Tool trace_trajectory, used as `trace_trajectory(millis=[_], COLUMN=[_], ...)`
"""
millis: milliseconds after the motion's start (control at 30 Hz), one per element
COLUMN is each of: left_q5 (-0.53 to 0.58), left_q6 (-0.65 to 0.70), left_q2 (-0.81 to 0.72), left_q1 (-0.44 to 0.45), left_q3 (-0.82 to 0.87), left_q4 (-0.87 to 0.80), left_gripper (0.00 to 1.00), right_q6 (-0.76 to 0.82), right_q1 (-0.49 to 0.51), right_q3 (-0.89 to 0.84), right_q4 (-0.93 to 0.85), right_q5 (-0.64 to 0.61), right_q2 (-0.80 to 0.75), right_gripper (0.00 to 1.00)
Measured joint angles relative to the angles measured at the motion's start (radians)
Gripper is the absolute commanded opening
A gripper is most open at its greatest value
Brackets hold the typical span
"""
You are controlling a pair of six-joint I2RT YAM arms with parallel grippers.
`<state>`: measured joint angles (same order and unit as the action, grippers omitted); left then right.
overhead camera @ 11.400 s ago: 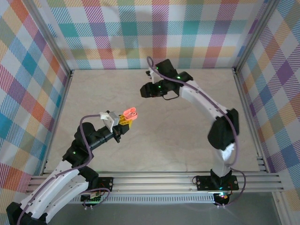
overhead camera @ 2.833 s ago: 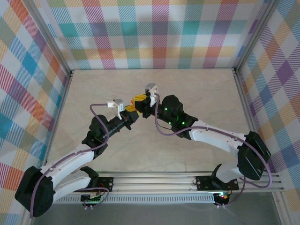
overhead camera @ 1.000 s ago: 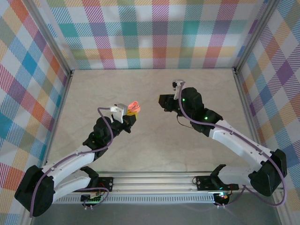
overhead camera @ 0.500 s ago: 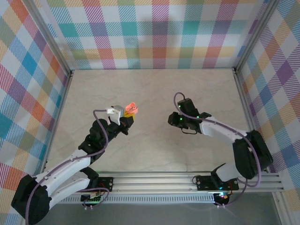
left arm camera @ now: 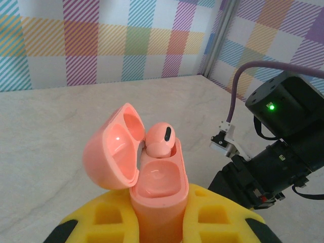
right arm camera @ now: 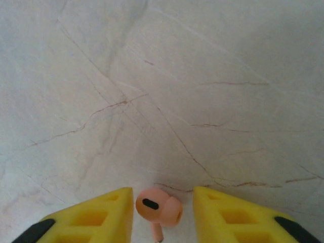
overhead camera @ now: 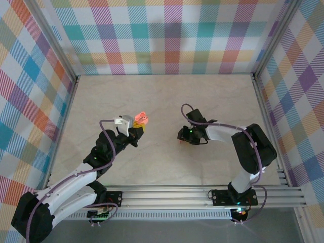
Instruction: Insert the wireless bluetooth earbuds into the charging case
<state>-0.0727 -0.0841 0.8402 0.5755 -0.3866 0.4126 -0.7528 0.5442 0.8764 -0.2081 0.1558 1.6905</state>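
The pink case (left arm camera: 152,182) (lid open, seated earbud (left arm camera: 161,139) inside) is gripped by the left tool (left arm camera: 159,225); at its 4 o'clock, a loose earbud (right arm camera: 158,206) is straddled by the spread-open right tool (right arm camera: 161,201).

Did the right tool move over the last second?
Yes. The right tool came nearer the front rail, away from the back wall, and now straddles an earbud.

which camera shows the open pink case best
The left wrist view: the case is close up, lid swung open, one earbud sitting in it, the other socket empty. The top external view shows it as a small pink shape in the left gripper. The right wrist view faces the table.
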Motion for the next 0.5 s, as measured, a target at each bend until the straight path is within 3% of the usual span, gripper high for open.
trace_trajectory(millis=[200,500], left_q5=[0.005,0.005], left_q6=[0.004,0.007], left_q2=[0.0,0.0], left_q1=[0.0,0.0], left_q3=[0.001,0.001], left_q4=[0.0,-0.003], left_gripper=[0.0,0.0], right_q6=[-0.002,0.004], right_q1=[0.0,-0.028], right_q3=[0.017,0.017], right_q4=[-0.032,-0.066], right_q5=[0.003,0.02], right_q2=[-0.011,-0.087], right_gripper=[0.45,0.35])
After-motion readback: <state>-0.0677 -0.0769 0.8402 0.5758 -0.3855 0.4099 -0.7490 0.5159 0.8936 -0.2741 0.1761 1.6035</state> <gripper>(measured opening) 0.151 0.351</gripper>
